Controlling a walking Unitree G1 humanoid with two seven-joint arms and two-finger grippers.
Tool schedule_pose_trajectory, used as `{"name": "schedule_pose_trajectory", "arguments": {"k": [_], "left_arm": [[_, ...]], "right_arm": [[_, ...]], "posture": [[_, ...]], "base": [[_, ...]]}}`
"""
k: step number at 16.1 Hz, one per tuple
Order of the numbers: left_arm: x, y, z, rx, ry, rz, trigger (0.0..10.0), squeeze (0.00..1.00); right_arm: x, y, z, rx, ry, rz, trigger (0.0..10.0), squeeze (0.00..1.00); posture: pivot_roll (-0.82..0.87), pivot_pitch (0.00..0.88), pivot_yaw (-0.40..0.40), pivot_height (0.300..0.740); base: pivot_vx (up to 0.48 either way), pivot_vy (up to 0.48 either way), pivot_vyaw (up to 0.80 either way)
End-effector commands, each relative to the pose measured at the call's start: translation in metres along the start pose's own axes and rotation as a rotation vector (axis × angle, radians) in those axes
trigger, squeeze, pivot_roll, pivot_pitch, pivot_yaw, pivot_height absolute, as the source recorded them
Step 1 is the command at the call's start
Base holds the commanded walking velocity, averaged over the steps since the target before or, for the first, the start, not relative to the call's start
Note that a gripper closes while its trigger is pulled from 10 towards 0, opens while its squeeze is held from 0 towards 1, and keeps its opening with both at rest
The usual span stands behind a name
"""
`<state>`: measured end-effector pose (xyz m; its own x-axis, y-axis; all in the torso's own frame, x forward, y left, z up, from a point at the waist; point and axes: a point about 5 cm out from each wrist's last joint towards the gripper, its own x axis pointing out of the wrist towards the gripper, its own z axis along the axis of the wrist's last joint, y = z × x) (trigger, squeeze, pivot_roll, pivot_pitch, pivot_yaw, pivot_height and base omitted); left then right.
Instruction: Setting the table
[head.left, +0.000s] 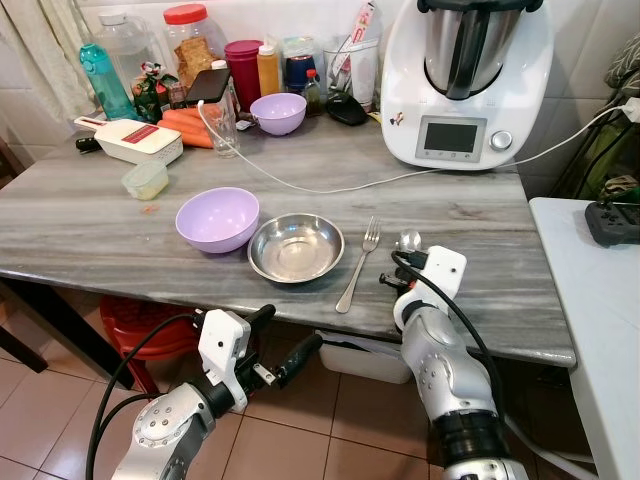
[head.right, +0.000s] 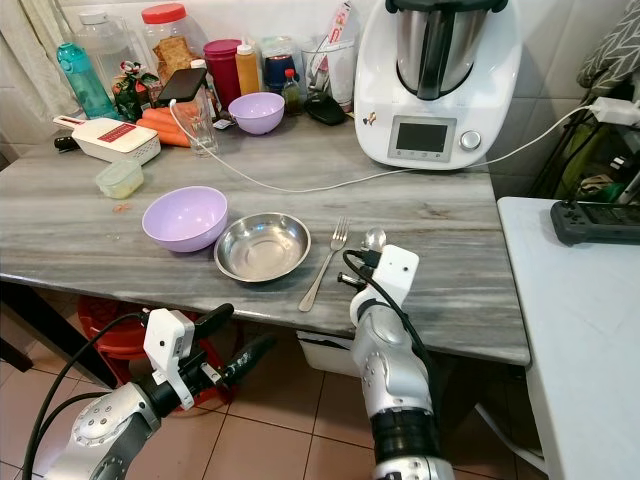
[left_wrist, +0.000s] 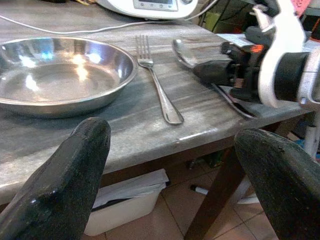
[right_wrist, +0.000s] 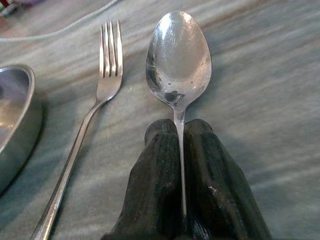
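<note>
Grey marble-look tabletop (head.left: 450, 215), lower middle of frame: right gripper (right_wrist: 179, 165) is clamped on the shiny metal spoon (right_wrist: 178, 60), lining it up beside the steel fork (head.left: 357, 265) right of the round steel dish (head.left: 296, 247). Left gripper (head.left: 280, 340) hangs spread and empty in front of the table edge.

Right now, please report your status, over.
Right end effector shut on spoon, beside fork. Left end effector open, in front of table edge. Nothing in the way.

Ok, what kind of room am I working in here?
Most likely a home kitchen: a grey table against a tiled wall carries a food processor, jars and sauce bottles, and a steel plate with a fork. The right gripper holds a spoon.
</note>
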<state>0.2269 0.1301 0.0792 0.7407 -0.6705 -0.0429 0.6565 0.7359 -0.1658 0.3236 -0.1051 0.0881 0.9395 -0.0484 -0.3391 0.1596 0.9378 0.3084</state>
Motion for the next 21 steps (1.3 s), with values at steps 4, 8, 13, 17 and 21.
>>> {"name": "schedule_pose_trajectory", "arguments": {"k": [4,8,13,17,21], "left_arm": [[0.002,0.001,0.004,0.016,-0.004,-0.009,10.0,0.0],[0.004,0.0,0.005,0.021,-0.003,-0.022,10.0,0.0],[0.007,-0.002,0.006,0.023,-0.008,-0.044,10.0,0.0],[0.01,-0.002,0.005,0.023,-0.009,-0.05,10.0,0.0],[0.013,-0.001,0.008,0.033,-0.026,-0.052,10.0,0.0]], "right_arm": [[0.006,0.021,0.006,0.025,0.004,0.057,10.0,0.0],[0.012,0.023,0.01,0.023,-0.001,0.067,10.0,0.0],[0.014,0.025,0.004,0.014,0.02,0.085,10.0,1.0],[0.015,0.021,0.004,0.001,0.014,0.071,10.0,1.0],[0.013,0.021,0.022,-0.024,-0.078,0.085,10.0,1.0]], "posture": [[-0.05,0.025,0.069,0.74],[-0.04,0.017,0.067,0.74],[-0.04,0.01,0.065,0.74],[-0.05,0.0,0.063,0.74],[-0.05,0.0,0.062,0.74]], "base": [[0.0,0.0,0.0],[0.0,0.0,0.0],[0.0,0.0,0.0],[0.0,0.0,0.0],[0.0,0.0,0.0]]}}
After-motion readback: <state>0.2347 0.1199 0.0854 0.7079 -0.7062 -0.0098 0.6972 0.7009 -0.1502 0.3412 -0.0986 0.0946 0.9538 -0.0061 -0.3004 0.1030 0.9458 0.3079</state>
